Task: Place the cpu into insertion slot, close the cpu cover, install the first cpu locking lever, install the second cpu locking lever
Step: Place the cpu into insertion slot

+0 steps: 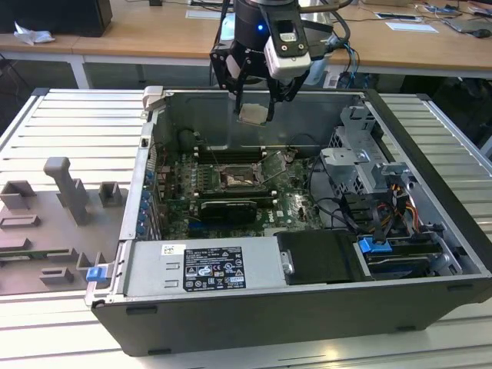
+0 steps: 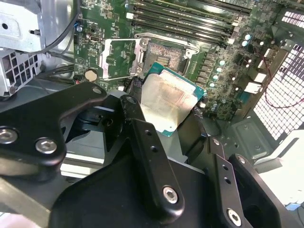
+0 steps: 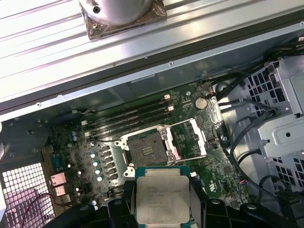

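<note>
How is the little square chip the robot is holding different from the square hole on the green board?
The cpu is up in the air, held by the gripper; the slot sits on the board below. The cpu's top is pale silver; the slot is dark inside with a silver frame. The cpu is solid; the slot is an empty hollow. Both are square.

The arm (image 1: 260, 23) hangs wrist-down, its claw (image 1: 254, 110) pointing straight below, both fingers (image 2: 142, 137) clamped on the cpu (image 3: 162, 199) at opposite edges.
</note>
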You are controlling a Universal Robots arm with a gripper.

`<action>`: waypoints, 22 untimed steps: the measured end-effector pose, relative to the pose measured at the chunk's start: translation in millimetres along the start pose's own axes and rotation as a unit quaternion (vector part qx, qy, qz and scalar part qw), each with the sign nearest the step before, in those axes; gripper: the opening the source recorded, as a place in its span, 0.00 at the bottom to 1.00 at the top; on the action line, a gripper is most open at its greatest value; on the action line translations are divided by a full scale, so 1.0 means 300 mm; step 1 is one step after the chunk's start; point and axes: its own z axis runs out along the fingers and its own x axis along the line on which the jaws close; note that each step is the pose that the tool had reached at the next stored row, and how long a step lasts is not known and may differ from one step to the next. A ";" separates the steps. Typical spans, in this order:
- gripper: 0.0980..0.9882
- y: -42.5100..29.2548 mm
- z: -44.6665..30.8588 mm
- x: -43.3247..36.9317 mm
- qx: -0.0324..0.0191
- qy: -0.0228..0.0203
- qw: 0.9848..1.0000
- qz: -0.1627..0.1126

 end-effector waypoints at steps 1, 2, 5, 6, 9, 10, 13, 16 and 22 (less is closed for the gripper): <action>0.50 0.000 0.000 0.000 0.000 0.000 1.000 0.002; 0.50 0.000 0.000 0.000 0.000 0.000 1.000 0.004; 0.50 0.000 0.000 0.000 0.000 -0.001 1.000 0.013; 0.50 0.000 0.000 0.000 0.000 -0.001 1.000 0.016; 0.50 0.000 0.000 0.000 -0.001 -0.002 1.000 0.027; 0.50 0.000 0.000 0.000 -0.001 -0.003 0.999 0.032; 0.50 0.000 0.000 0.000 -0.001 -0.004 0.999 0.043; 0.50 0.000 0.000 0.000 -0.001 -0.005 0.999 0.053; 0.50 0.000 0.000 0.000 -0.001 -0.007 0.997 0.077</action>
